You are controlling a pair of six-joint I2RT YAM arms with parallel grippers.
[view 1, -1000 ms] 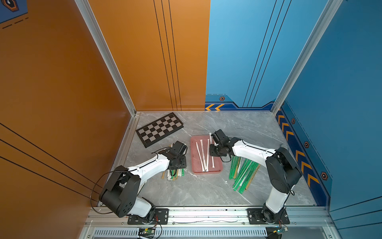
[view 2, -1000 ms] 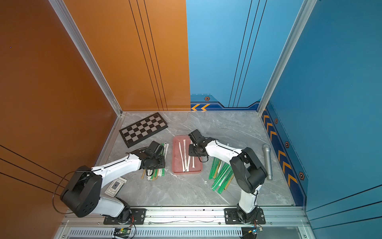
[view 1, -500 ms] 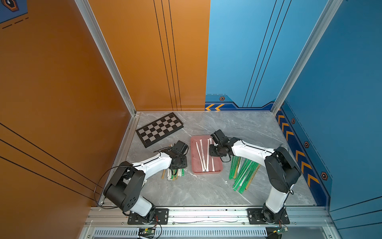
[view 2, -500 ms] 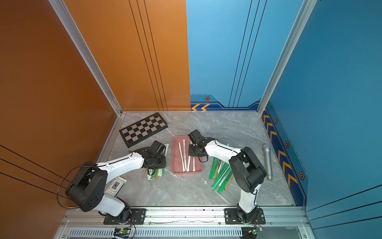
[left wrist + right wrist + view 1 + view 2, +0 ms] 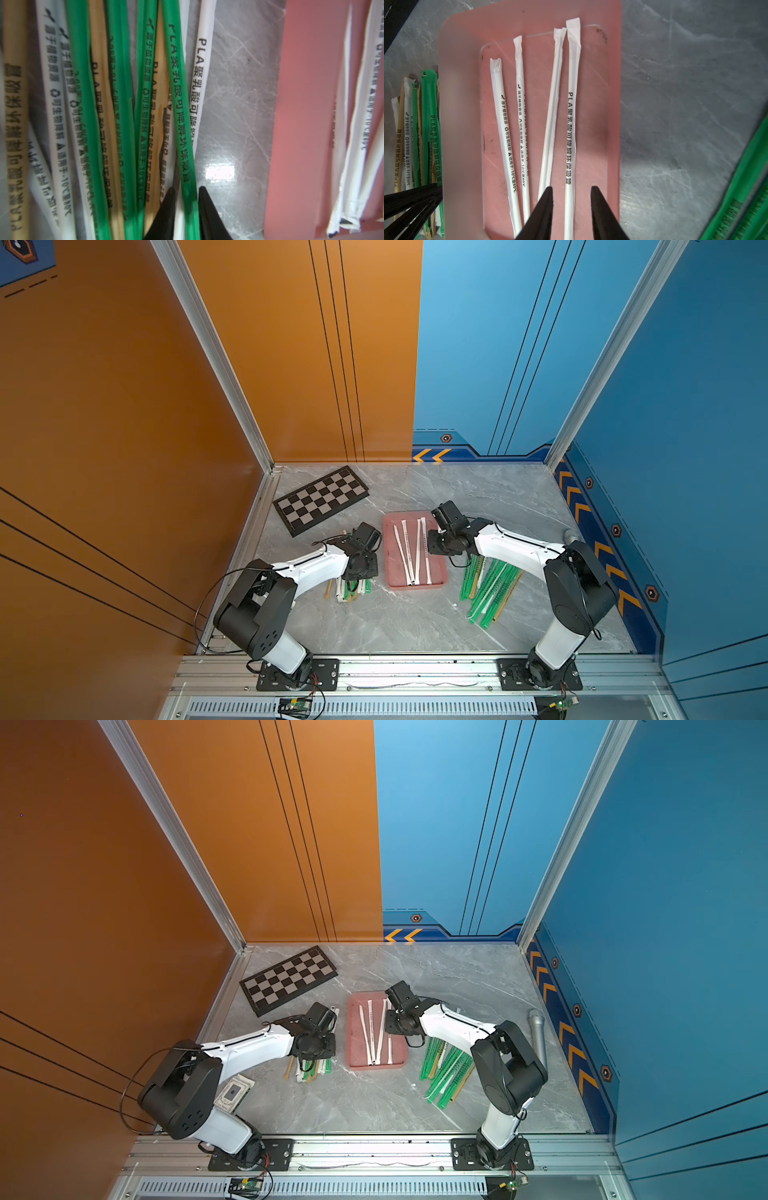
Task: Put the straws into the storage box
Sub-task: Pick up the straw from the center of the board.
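My right end effector point(image 5: 571, 188) sits apart over white paper-wrapped straws point(image 5: 572, 124) in the pink plastic tray point(image 5: 436, 576), lower-centre in both top views; left end effector point(image 5: 186, 188) straddles a green wrapped straw point(image 5: 176, 93), grip unclear.

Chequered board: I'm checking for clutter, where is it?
In both top views the chequered board lies near the far left corner, beyond the left gripper and storage box.

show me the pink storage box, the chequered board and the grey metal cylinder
storage box point(image 5: 390, 556), in a top view, bare pink strip along its edge
chequered board point(image 5: 320, 500), in a top view, middle of its squares
metal cylinder point(image 5: 538, 1038), in a top view, middle of its shaft
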